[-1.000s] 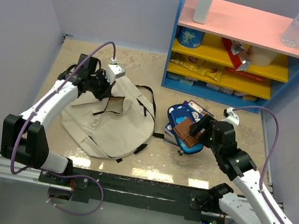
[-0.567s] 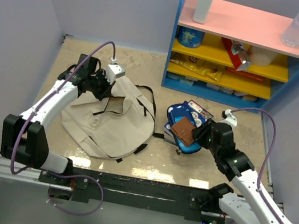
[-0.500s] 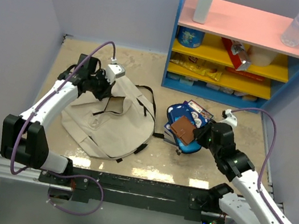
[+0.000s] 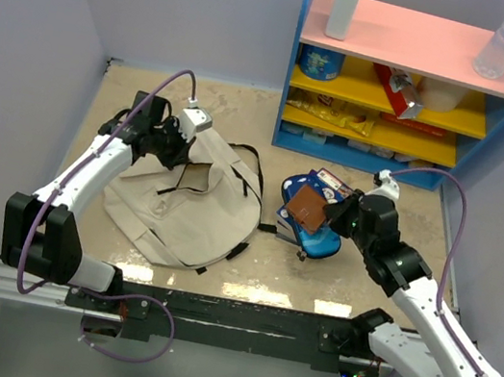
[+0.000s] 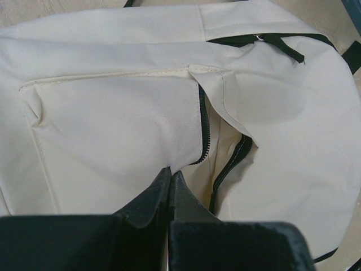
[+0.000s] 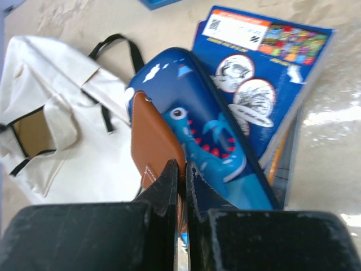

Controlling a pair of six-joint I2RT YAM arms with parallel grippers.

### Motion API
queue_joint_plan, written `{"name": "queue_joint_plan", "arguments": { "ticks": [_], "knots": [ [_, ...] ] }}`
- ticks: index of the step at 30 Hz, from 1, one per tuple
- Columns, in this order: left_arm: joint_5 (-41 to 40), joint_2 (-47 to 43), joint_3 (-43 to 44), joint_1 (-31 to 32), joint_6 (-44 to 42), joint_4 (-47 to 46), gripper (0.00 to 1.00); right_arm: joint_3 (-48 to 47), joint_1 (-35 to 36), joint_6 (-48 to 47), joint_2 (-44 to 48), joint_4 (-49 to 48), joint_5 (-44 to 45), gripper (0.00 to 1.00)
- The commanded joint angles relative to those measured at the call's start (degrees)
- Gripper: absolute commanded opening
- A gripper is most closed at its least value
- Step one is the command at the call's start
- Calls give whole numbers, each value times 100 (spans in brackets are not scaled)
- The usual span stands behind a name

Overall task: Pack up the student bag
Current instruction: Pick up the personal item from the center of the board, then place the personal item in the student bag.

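Where the bag lies: the bag (image 4: 192,207) is slumped flat on the counter (image 4: 236,113) in front of the left arm, near the pile of school things to its right but not touching it
How the bag will handle: soft pale cloth with no frame, light by the look of it; it should fold and sag wherever it is lifted, and the mouth would likely fall shut if let go
Where to take hold: the hemmed edge beside the zipper (image 5: 204,121) looks the best spot, since the doubled cloth gives a firm bite; the black straps (image 4: 253,174) would drag the whole bag instead of opening it
Left pincer: the left pincer (image 5: 170,183) has its jaws pressed together on the bag's cloth just beside the open zipper, holding that edge up so a dark gap shows
Right pincer: the right pincer (image 6: 181,169) is pinching a brown wallet (image 6: 151,141) by its edge, raised above the pile
Pile: a blue pencil case (image 6: 217,132) with a dinosaur on it rests on a book (image 6: 271,62)
Risk: the gap looks narrow, so the flat wallet may catch on the loose flap
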State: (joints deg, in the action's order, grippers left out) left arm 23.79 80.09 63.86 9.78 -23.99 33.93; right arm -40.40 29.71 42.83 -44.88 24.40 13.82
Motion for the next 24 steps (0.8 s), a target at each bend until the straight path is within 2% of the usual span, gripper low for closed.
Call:
{"name": "queue_joint_plan", "arguments": {
  "ticks": [1, 5, 8, 17, 24],
  "knots": [
    [99, -196, 206, 41, 123, -264, 0, -223, -10, 23, -327, -864, -888, 0],
    [99, -187, 198, 42, 157, -308, 0, -222, 34, 208, -827, -1516, -1723, 0],
    [126, -152, 198, 50, 184, -326, 0, -266, 183, 261, -1161, -1991, -1970, 0],
    [161, -152, 215, 41, 219, -335, 0, -793, 1106, 436, -2576, -3046, -2041, 0],
    [170, -213, 189, 41, 167, -264, 0, -1399, 1335, 691, -3781, -3811, -2208, 0]
  ]
}}
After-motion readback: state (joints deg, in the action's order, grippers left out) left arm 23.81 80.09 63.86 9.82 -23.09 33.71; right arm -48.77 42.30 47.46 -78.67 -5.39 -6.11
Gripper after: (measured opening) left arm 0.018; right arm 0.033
